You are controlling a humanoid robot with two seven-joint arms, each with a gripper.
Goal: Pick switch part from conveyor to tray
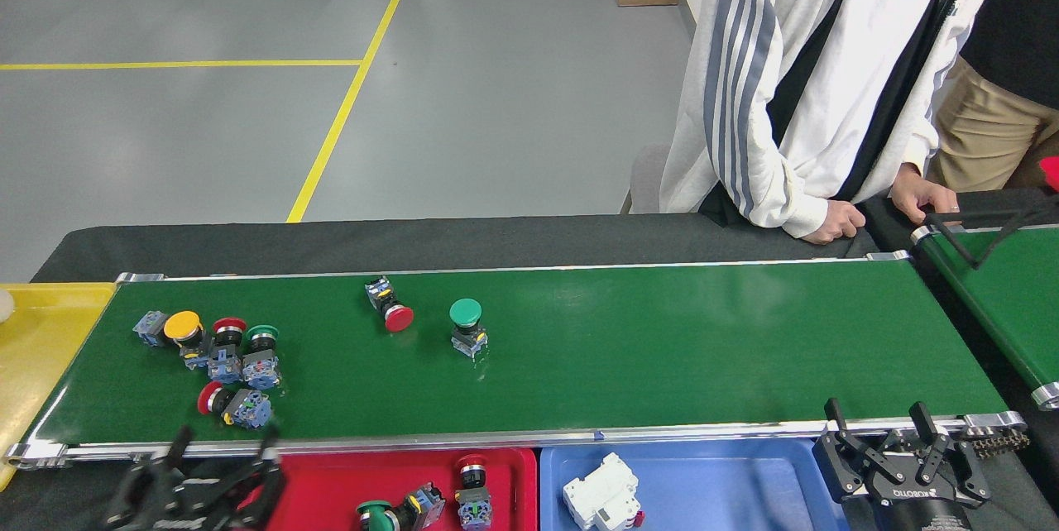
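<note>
Since our left hand (217, 465) hangs spread and empty at the near rail by the red tray (331, 481), we'd go for the red-capped switch part (232, 404) lying closest to it on the conveyor (662, 349), coming down over its body so we don't knock the neighbours. Our right hand (898, 440) sits released and empty too, near the blue tray (711, 481). Count-wise we've got seven switch parts on the belt, two in the red tray, and one white breaker (602, 494) in the blue.
</note>
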